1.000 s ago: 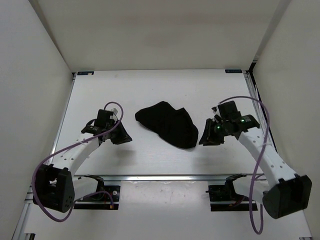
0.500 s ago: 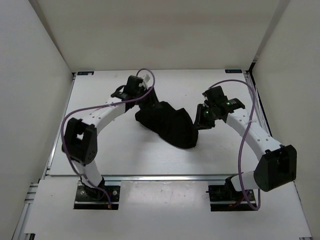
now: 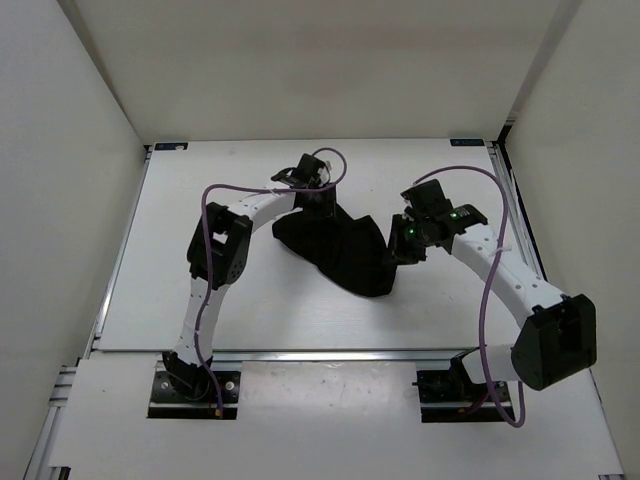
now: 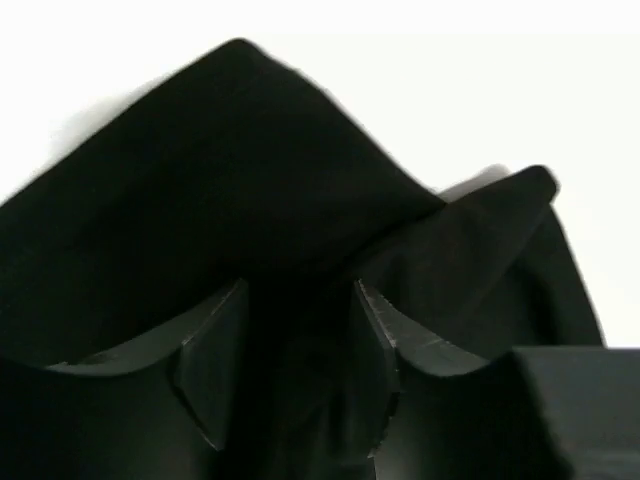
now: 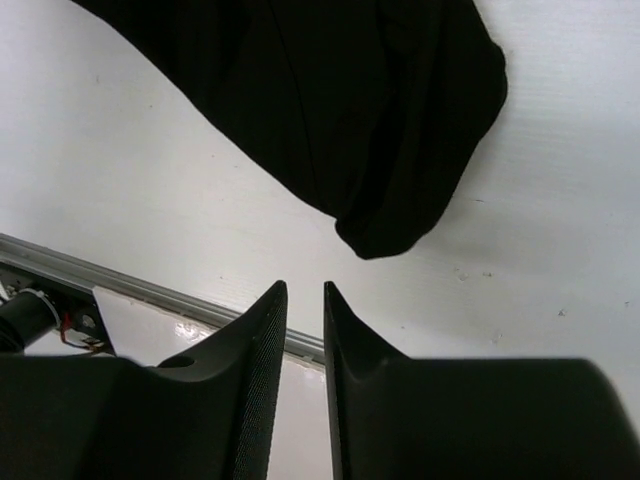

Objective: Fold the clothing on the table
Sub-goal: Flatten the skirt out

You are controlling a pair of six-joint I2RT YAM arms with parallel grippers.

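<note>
Clothing (image 3: 335, 250) lies bunched mid-surface (image 3: 200, 260), where I see my left claw (image 4: 297, 345) spread wide astride its far fold and my right claw (image 5: 305, 295) barely parted, empty, just beside its right end.

- The clothing (image 3: 338, 252) is plain matte black with no print, and it's bunched in a rumpled heap rather than spread flat.
- It lies near the middle of the white counter (image 3: 200, 270), running slantwise from far-left to near-right.
- Its near-right end is a rounded, doubled-over lobe lying flat on the surface.
- Toward the far-left, the soft folds hump up into a ridge.
</note>
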